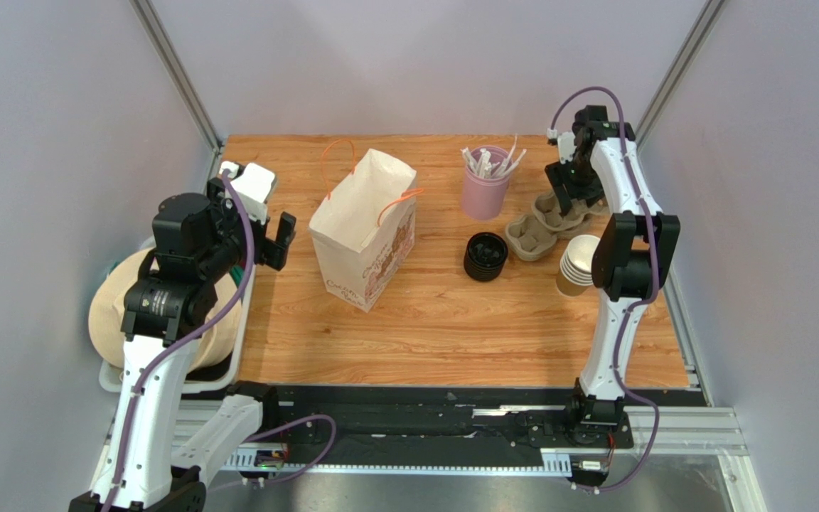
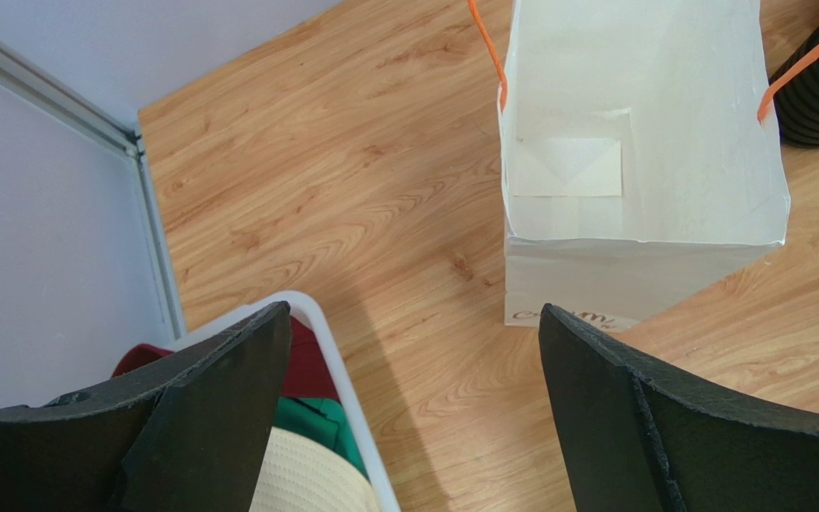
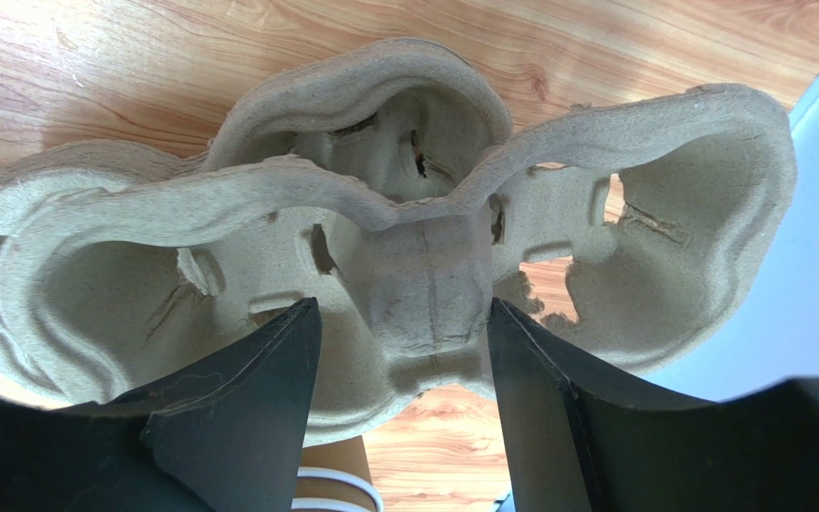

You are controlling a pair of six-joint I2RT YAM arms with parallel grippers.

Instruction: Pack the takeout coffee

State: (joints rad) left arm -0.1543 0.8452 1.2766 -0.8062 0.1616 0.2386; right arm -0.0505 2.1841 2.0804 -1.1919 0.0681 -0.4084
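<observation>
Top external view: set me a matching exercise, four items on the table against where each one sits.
Items:
1. paper bag
2. pink cup
3. black lid stack
4. pulp cup carrier

Places:
A. on the near side of the pink cup
B. under the right gripper, towards the right edge
C. left of centre, standing open
D. towards the far side, holding white sticks

Pairs: 1-C, 2-D, 3-A, 4-B.

A light wooden table point(image 1: 435, 320) carries a pale paper bag point(image 1: 366, 240) standing open near its middle. To the bag's right sit a pink cup of white sticks point(image 1: 485, 192), a stack of black lids point(image 1: 485, 257), pulp cup carriers point(image 1: 547, 226) and nested brown cups point(image 1: 577, 265).
</observation>
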